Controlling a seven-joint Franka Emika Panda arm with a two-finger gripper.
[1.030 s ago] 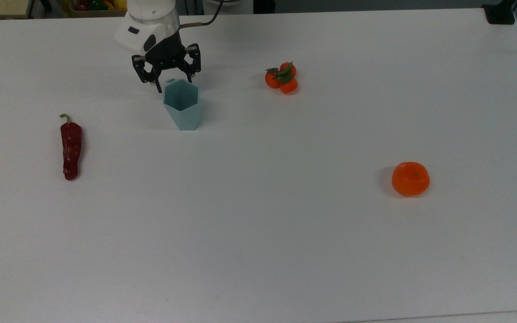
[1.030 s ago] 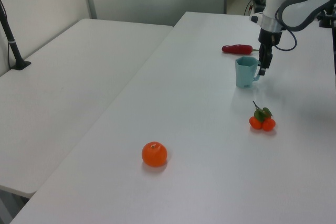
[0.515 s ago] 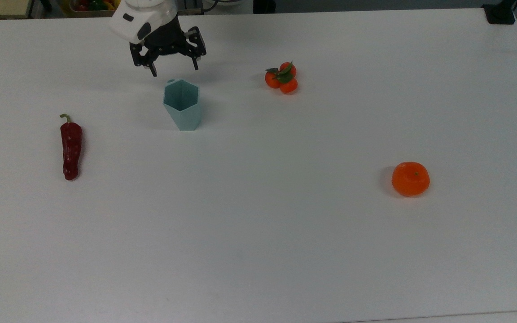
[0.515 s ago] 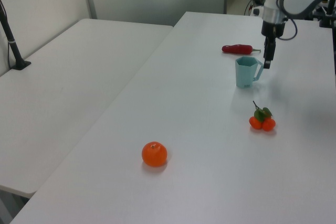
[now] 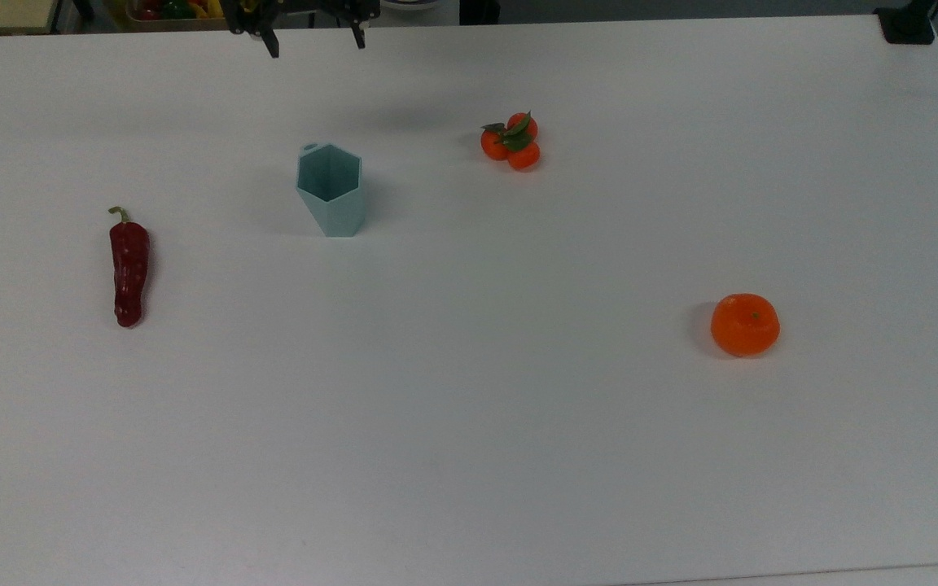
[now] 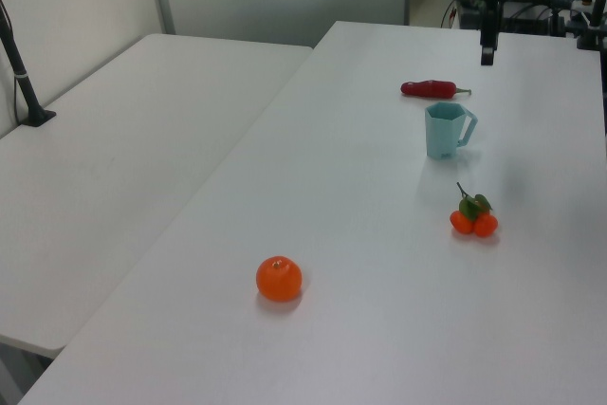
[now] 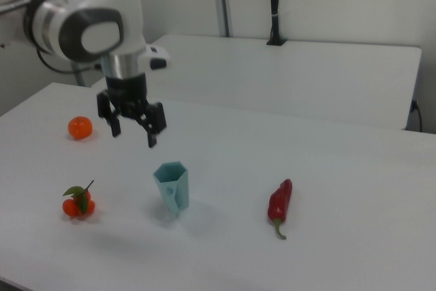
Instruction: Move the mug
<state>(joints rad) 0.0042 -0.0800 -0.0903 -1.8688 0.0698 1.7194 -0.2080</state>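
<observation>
The mug [image 5: 330, 189] is a pale teal faceted cup standing upright on the white table [image 5: 469, 456], its small handle toward the top view's upper left. It also stands free in the left view [image 6: 446, 130] and the right view [image 7: 172, 187]. My gripper [image 5: 316, 45] hangs open and empty at the top view's upper edge, well clear of the mug. In the right view the gripper [image 7: 134, 134] floats above and to the left of the mug, fingers spread. In the left view the gripper [image 6: 487, 49] hangs high above the mug.
A red chili pepper [image 5: 129, 268] lies toward the top view's left. A cluster of small tangerines with leaves [image 5: 511, 142] sits to the mug's right, and a single orange [image 5: 744, 325] lies farther right. A second white table [image 6: 114, 158] adjoins in the left view.
The gripper has risen from beside the mug's handle and drawn back toward the top view's upper edge, staying open. The mug has not moved.
</observation>
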